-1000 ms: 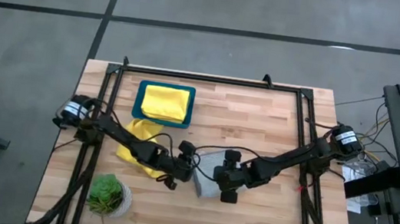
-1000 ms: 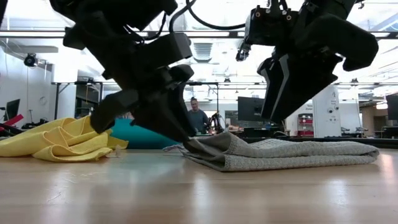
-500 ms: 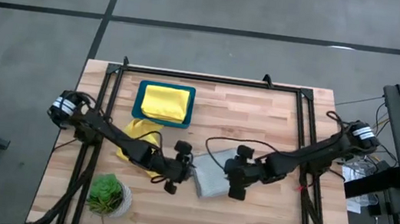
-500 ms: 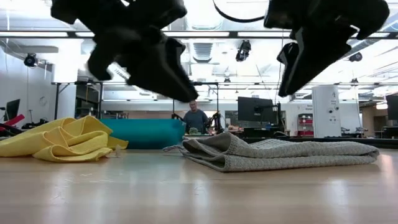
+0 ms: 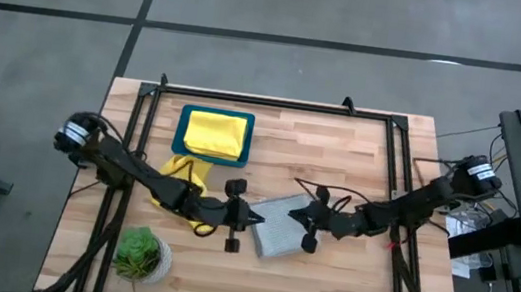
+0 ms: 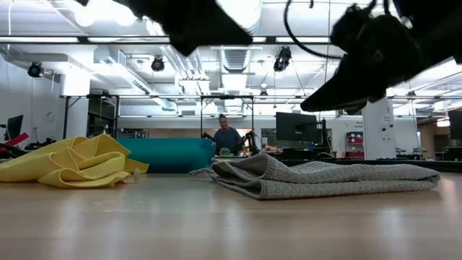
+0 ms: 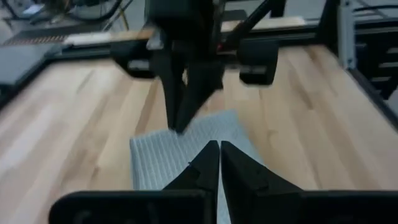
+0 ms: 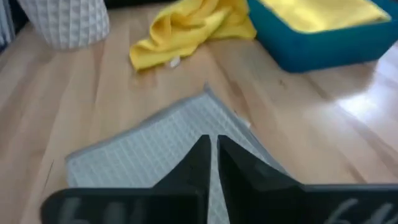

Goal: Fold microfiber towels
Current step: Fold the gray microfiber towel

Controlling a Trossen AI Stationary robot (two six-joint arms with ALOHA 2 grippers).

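**With both grippers shut and empty, grey towel lies folded between them**

While the left gripper [image 7: 219,163] hangs above the grey towel [image 5: 277,227] with fingers pressed together and nothing in them, the right gripper [image 8: 212,158] does the same from the opposite side, also closed and empty. In the low view both are lifted clear of the cloth. The towel sits folded at table centre, edges a bit uneven (one corner sticks out toward the tray). A crumpled yellow towel [image 5: 183,177] lies just left of it, near the plant [image 5: 139,252]. Another yellow towel [image 5: 216,132] sits folded in the tray [image 5: 180,131].

Judgement: the grey fold looks about done. To do it well, open wide before descending, pinch only the top layer at a corner, and move both arms in step so the edges line up.
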